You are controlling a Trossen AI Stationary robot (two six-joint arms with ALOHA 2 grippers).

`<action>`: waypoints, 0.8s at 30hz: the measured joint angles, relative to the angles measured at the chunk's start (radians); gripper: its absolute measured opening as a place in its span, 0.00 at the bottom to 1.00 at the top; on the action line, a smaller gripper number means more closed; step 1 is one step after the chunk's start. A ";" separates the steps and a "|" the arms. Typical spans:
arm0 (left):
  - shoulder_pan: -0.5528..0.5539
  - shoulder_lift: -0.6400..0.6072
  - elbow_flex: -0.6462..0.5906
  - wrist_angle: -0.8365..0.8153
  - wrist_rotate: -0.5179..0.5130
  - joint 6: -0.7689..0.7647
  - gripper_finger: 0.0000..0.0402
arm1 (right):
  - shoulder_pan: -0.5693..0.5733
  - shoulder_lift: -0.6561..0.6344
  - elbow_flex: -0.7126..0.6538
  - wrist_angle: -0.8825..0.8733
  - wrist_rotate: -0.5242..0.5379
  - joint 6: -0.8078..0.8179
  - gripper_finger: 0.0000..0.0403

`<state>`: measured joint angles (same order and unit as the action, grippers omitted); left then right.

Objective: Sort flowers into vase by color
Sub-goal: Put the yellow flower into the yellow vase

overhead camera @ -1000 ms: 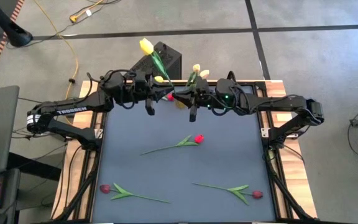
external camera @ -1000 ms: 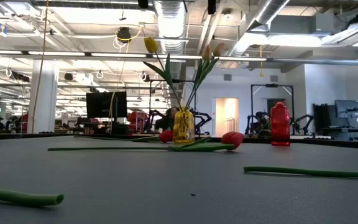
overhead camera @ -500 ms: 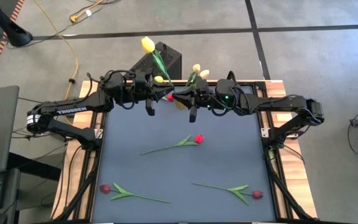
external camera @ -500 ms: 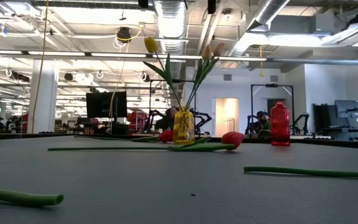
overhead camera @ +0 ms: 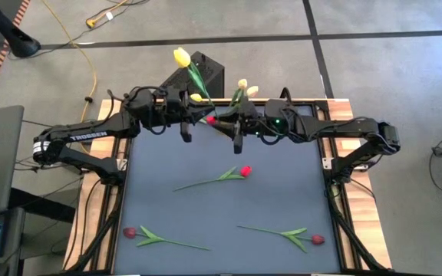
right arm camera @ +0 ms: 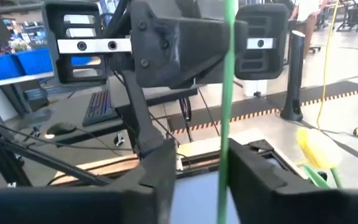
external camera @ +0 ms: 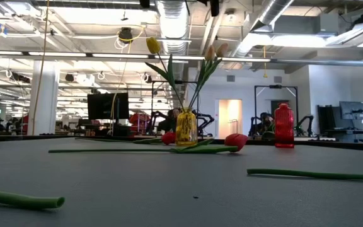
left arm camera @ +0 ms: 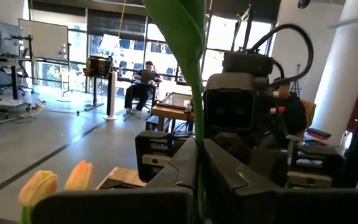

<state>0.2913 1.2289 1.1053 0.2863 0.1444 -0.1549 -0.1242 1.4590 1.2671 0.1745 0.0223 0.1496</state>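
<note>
Both arms are met at the far edge of the tabletop (overhead camera: 221,199), over the amber vase (external camera: 186,128). A yellow tulip (overhead camera: 181,56) is held by its stem in the left tool (overhead camera: 185,123), head angled out past the far edge; likely kept high so the stem end can be fed down into the vase neck. In the right wrist view the same stem (right arm camera: 227,93) runs between the right tool (overhead camera: 236,132) fingers, which stand narrow around it; contact cannot be confirmed, so it reads as a guide or handover grip.

Two cream tulips (overhead camera: 246,87) are already in the vase. Four red tulips are left lying flat: centre (overhead camera: 245,170), near-left (overhead camera: 130,231), near-right (overhead camera: 317,239), well apart, open room around each, and one at the far edge by the vase.

Tight spot: both tools, vase and standing stems are crowded at the far edge. The near half is free for approach.
</note>
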 joint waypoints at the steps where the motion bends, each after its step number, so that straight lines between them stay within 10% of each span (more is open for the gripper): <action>1: 0.000 0.000 0.000 -0.006 0.000 0.008 0.00 | 0.000 0.000 0.000 -0.006 0.000 0.000 0.46; 8: -0.003 -0.003 0.000 -0.038 -0.031 0.063 0.00 | -0.009 -0.052 0.000 -0.120 0.000 -0.001 0.65; 24: -0.154 0.017 0.002 -0.140 -0.289 0.286 0.00 | -0.016 -0.178 0.000 -0.394 0.008 -0.011 0.66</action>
<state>0.1368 1.2457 1.1070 0.1466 -0.1442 0.1312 -0.1402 1.2808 1.2671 -0.2198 0.0307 0.1387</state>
